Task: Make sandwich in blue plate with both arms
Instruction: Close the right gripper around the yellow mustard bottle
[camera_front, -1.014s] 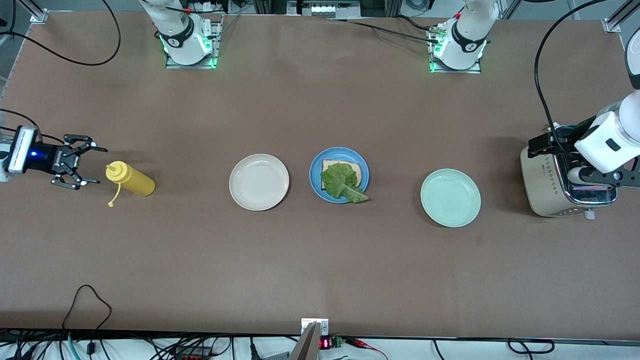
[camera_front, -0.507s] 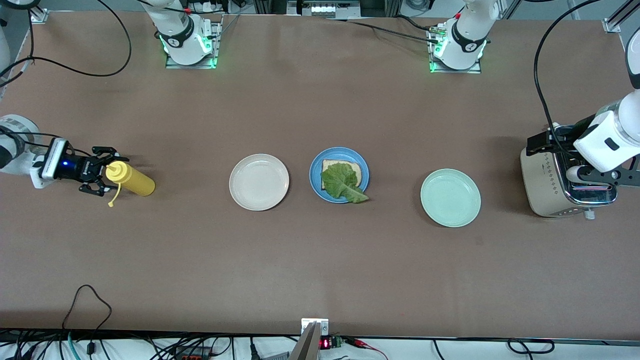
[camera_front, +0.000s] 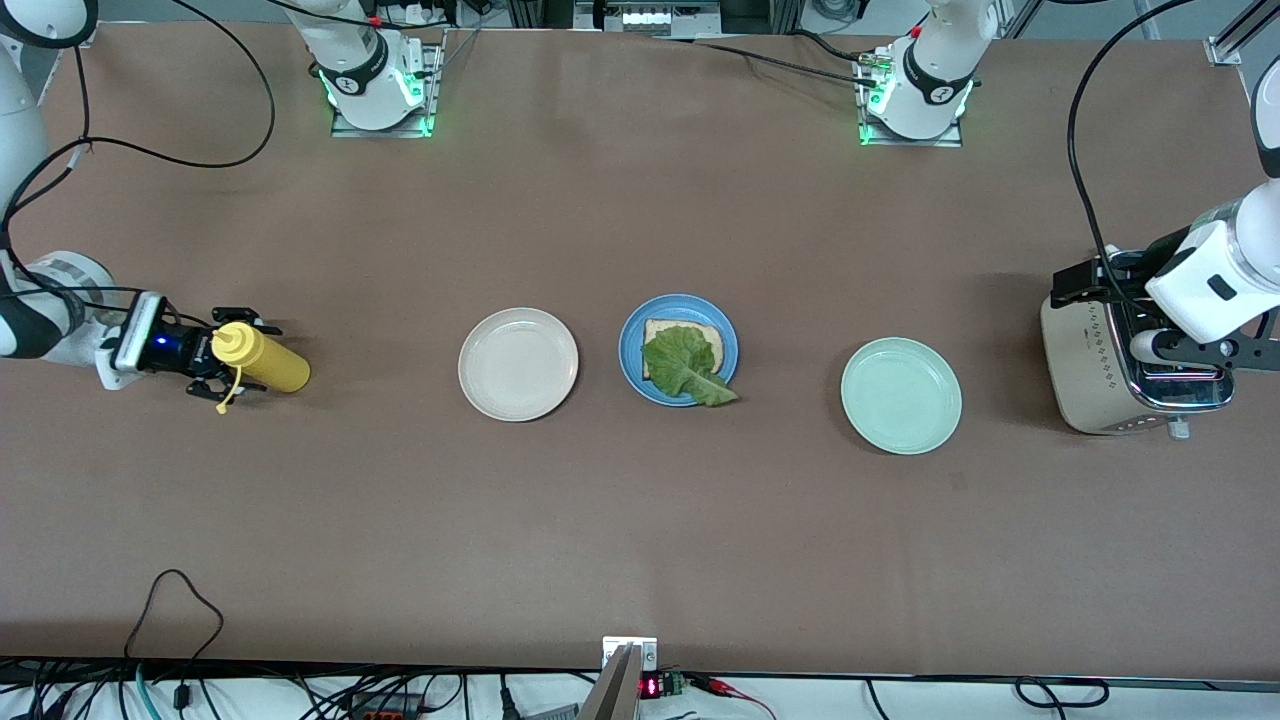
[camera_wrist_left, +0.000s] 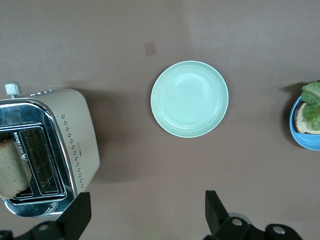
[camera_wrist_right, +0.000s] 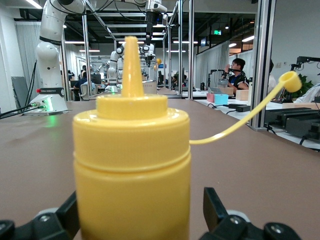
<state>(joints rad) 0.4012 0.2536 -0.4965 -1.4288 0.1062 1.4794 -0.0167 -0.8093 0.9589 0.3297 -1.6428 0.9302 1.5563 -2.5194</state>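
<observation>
At the right arm's end of the surface (camera_front: 600, 560), I see my right pincer (camera_front: 228, 355) spread wide around the neck of the yellow squeeze bottle (camera_front: 262, 359), which stands upright with its tethered cap (camera_wrist_right: 290, 80) off. My left pincer (camera_wrist_left: 145, 215) hangs wide over the toaster (camera_front: 1120, 365), where one bread slice (camera_wrist_left: 11, 170) sits in a slot. Between the cream plate (camera_front: 518, 363) and the mint plate (camera_front: 900, 395), the blue plate (camera_front: 634, 372) holds one toast slice (camera_front: 660, 330) under a lettuce leaf (camera_front: 685, 368).
</observation>
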